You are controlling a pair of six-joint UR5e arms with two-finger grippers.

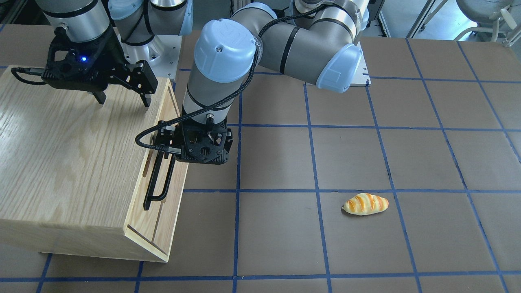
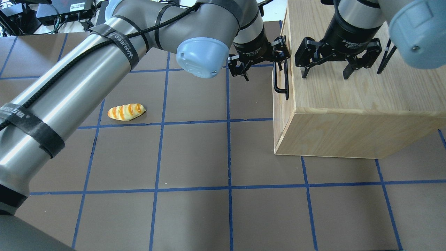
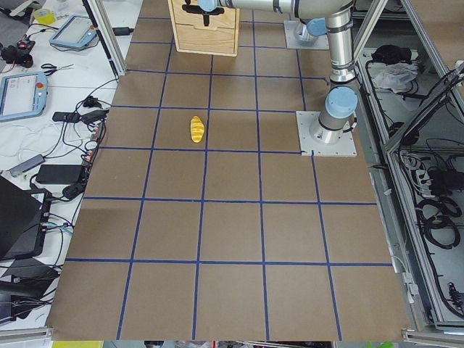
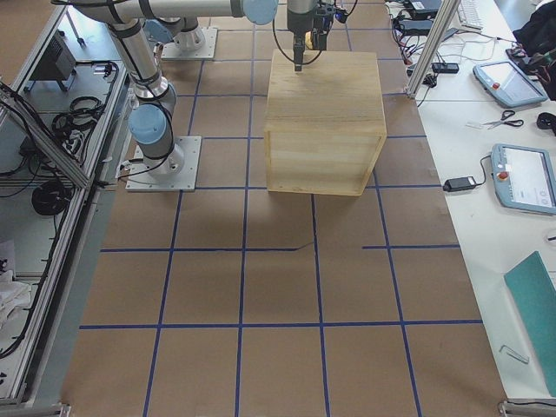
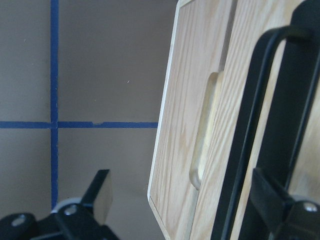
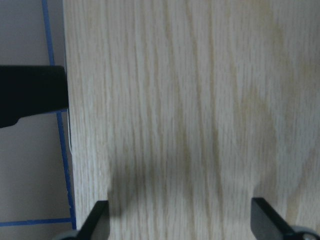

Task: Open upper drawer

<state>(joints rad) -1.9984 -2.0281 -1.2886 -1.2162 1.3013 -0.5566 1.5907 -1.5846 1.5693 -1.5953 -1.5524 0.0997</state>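
Observation:
The upper drawer (image 1: 179,175) is the light-oak front panel of the oak cabinet (image 1: 61,162). It carries a long black bar handle (image 1: 156,179), which also shows in the overhead view (image 2: 280,82). In the left wrist view the handle (image 5: 300,100) runs beside an oblong slot (image 5: 206,130). The drawer front looks about flush with the cabinet. My left gripper (image 2: 262,66) is open at the drawer front, with one finger (image 5: 270,200) against the handle and the other out over the table. My right gripper (image 1: 122,99) is open and empty, close over the cabinet top (image 6: 200,100).
A yellow bread roll (image 1: 365,203) lies on the brown gridded table, well away from the cabinet; it also shows in the overhead view (image 2: 126,111). The cabinet (image 2: 348,104) stands on the table's right half in the overhead view.

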